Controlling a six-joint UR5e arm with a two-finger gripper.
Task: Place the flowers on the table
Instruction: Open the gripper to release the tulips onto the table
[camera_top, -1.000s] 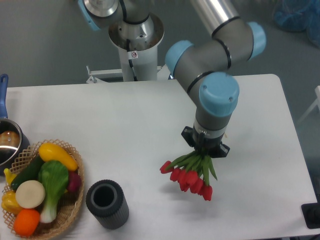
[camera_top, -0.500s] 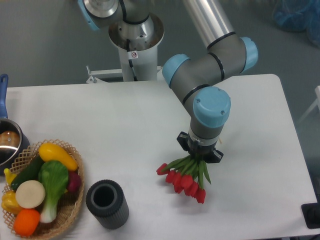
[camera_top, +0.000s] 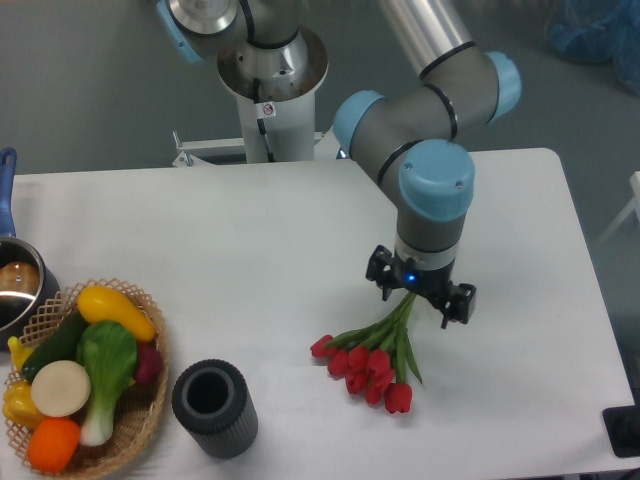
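Note:
The flowers (camera_top: 367, 360), a bunch of red tulips with green stems, lie on the white table (camera_top: 250, 230) right of the middle, buds pointing to the front left. My gripper (camera_top: 421, 288) hangs over the stem ends. Its jaws are spread wide, one on each side of the stems, and hold nothing. The stem tips are hidden under the gripper.
A wicker basket (camera_top: 148, 415) with toy vegetables stands at the front left. A dark grey ribbed cup (camera_top: 213, 407) stands beside it, left of the flowers. A pot (camera_top: 15, 285) sits at the left edge. The robot's base (camera_top: 270, 80) is behind the table.
The gripper has opened and let go of the flowers, which now lie on the table. The wrist has shifted slightly right.

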